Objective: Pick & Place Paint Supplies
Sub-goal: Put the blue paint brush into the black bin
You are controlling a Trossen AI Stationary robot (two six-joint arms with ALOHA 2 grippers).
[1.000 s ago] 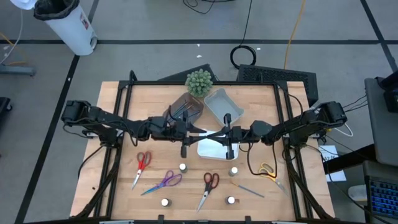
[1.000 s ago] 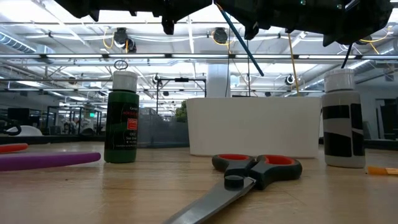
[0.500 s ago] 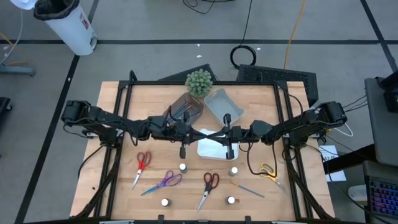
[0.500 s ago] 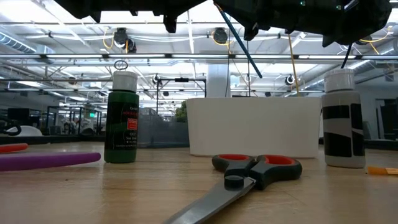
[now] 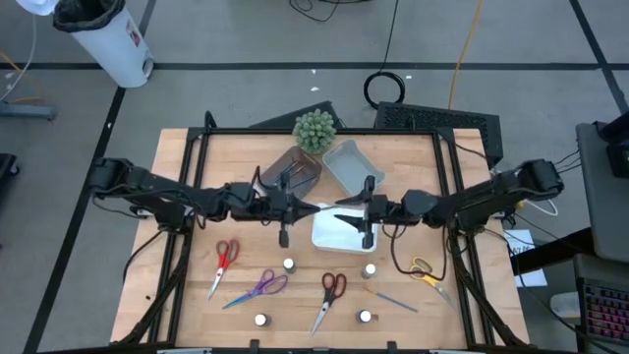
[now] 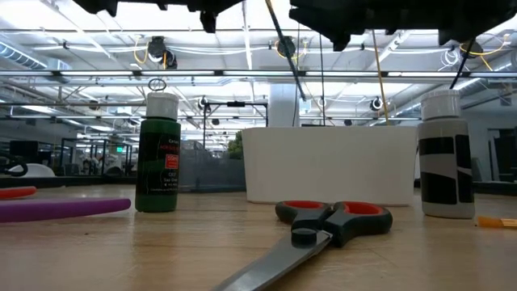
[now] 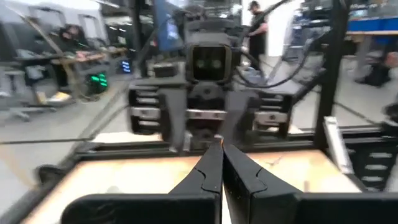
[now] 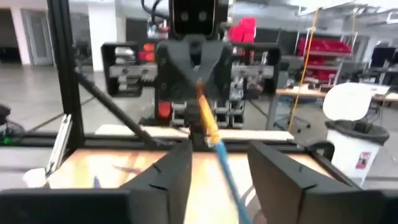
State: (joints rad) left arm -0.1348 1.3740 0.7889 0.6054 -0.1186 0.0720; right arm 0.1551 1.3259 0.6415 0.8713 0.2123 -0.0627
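Observation:
A thin brush (image 8: 217, 149) with a blue handle and a yellow-orange far end hangs in the air over the white tray (image 5: 328, 237). In the low view the brush (image 6: 284, 48) shows as a dark slanted line. My left gripper (image 5: 307, 208) is shut on it. My right gripper (image 8: 217, 168) faces the left one and is open; its fingers stand on either side of the blue handle without touching it. On the table near the front lie several scissors, among them a red pair (image 5: 226, 258), several white-capped bottles, such as one (image 5: 289, 265), and another brush (image 5: 393, 299). My left gripper (image 7: 217, 163) pinches the brush's yellow-orange end (image 8: 200, 93) between its two shut fingers, coming level from the table's left. The brush runs on from the fingertips toward my right gripper, slants down and hangs clear above the white tray.
At the back stand a brown tray (image 5: 295, 169), a pale blue-grey tray (image 5: 352, 165) and a round green plant (image 5: 314, 130). In the low view a green bottle (image 6: 158, 153), a black-and-white bottle (image 6: 445, 153) and red-handled scissors (image 6: 331, 220) stand before the white tray.
My right gripper has drawn back a little toward the table's right edge. The brush has stayed with my left gripper; in the low view it has shifted to the left and hangs steeper than before.

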